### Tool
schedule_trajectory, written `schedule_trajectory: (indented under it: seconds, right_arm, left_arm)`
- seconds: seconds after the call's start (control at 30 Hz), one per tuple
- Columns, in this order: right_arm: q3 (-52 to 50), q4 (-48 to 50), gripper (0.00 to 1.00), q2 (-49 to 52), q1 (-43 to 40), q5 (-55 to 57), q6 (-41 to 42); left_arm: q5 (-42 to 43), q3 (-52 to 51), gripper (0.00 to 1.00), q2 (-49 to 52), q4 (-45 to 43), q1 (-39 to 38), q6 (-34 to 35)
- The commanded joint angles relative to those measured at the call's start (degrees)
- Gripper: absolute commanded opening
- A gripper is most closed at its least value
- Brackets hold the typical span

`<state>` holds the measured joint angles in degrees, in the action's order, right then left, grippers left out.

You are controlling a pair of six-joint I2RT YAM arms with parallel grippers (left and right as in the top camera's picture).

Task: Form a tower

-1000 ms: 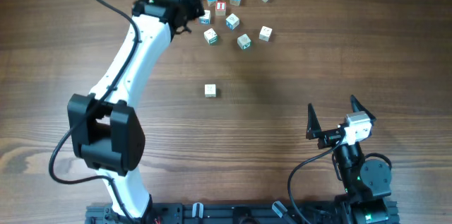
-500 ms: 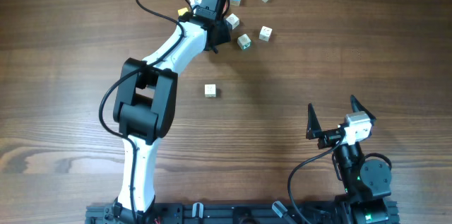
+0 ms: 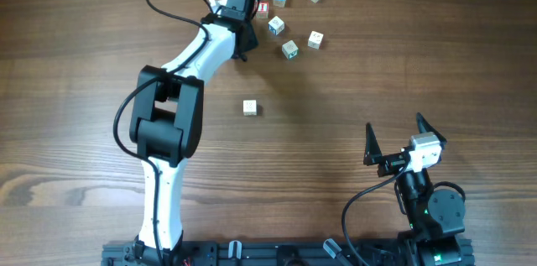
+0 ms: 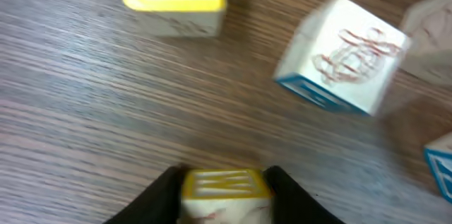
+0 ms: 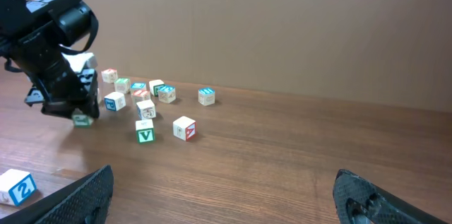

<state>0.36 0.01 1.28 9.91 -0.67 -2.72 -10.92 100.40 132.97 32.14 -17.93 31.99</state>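
1. Since a second ago the left arm has re-posed, with its elbow drawn in and its wrist now over the left edge of the loose cubes (image 3: 289,48) at the far side of the counter (image 3: 403,73). A pale cube that lay at the near-left corner of that cluster no longer shows from overhead. The cubes on the cluster's right side and the right arm have not shifted.
2. The left gripper (image 4: 224,172) is closed on a yellow-edged cube (image 4: 226,190), with a finger pressed to each side. The counter behind it is smeared with motion.
3. The right gripper (image 3: 393,123) is parked near its base, jaws spread wide and holding nothing.
4. No tower stands yet. A lone cube (image 3: 250,107) sits mid-counter, well apart from the cluster, and is probably meant as the tower's base.
5. The step in hand looks like the pick-up. The next move calls for carrying the held cube over the lone cube, squaring its faces and setting it down centred.
6. Readable writing:
   - From overhead, a red "I" (image 3: 263,7).
   - In the right wrist view, a green "V" (image 5: 145,136) and a blue "2" (image 5: 14,185).
   - The held cube's letter is too blurred to read.
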Motion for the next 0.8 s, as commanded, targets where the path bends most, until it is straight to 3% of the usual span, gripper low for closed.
schedule_trajectory:
  seconds: [0.0,0.2,0.3,0.4,0.5,0.57,0.77]
  right_arm:
    - [-0.07,0.28,1.0,-0.26,-0.24,-0.74,-0.26]
    - [-0.07,0.28,1.0,-0.26,-0.24,-0.74,-0.28]
    - [-0.07,0.28,1.0,-0.26,-0.24,-0.74,-0.28]
    - [-0.07,0.28,1.0,-0.26,-0.24,-0.74,-0.24]
    - [-0.07,0.28,1.0,-0.26,-0.24,-0.74,-0.26]
    - [-0.07,0.28,1.0,-0.26,-0.24,-0.74,-0.26]
    - [-0.07,0.28,1.0,-0.26,-0.24,-0.74,-0.28]
  left_arm:
    - [0.15,0.02,0.35,0.22,0.26,1.22,-2.84]
    - [1.22,0.02,0.27,-11.54,10.71,1.36,-3.34]
    - [1.2,0.02,0.28,-19.91,18.62,1.86,-8.81]
    - [4.68,0.02,0.26,-30.08,30.53,3.65,-9.11]
    - [5.07,-0.61,0.26,-31.43,40.61,3.69,-9.73]
    - [5.07,-4.79,0.28,-31.39,40.11,3.69,-9.7]
    - [6.16,-27.17,0.29,-31.39,20.92,3.69,-7.13]
